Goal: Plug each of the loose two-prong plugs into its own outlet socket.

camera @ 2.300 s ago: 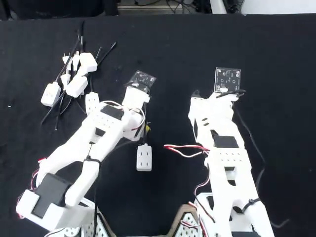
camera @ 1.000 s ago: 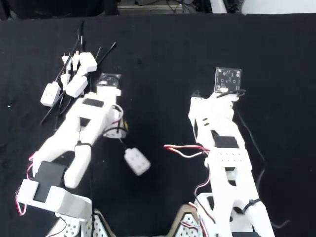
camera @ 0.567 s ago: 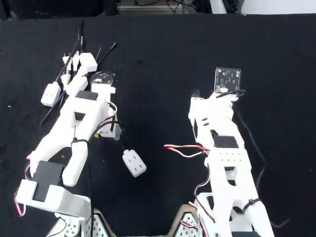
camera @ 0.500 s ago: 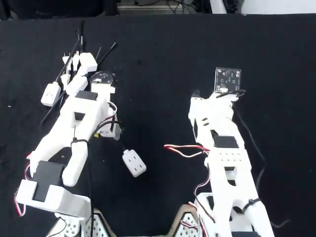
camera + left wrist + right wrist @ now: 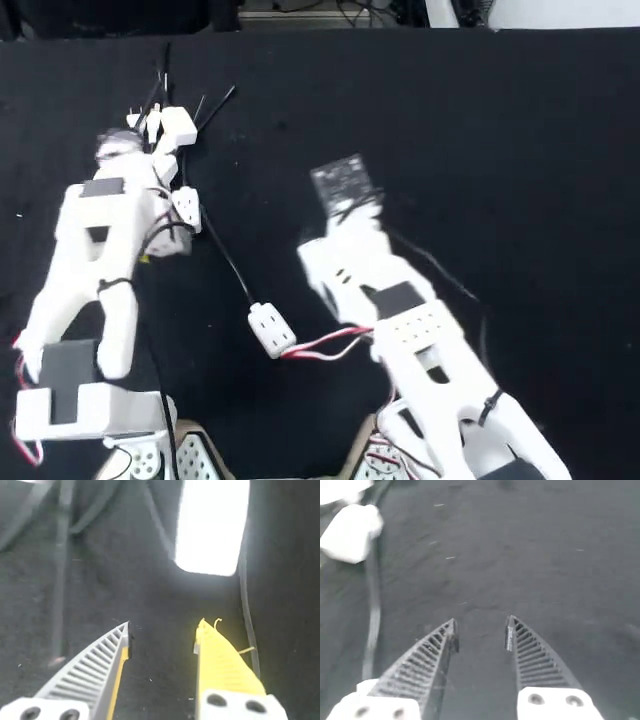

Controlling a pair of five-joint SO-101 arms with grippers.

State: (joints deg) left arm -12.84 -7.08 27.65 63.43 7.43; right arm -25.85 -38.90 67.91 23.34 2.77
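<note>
Black table (image 5: pixel 520 150), tangled cables (image 5: pixel 372 12) beyond far edge, white surface (image 5: pixel 565 12) in corner

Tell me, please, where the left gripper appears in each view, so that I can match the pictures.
Left wrist view: the left gripper is nearest the camera, open, one finger grey, one yellow.
High view: blurred, at the tip of the left arm, beside the pile of plugs.
Right wrist view: the two grey fingers are the right gripper, not the left.
Shared landmark: the black cloth.

White arms (image 5: pixel 90 260); ribbed grey-and-yellow left tool (image 5: pixel 164 624)
</note>
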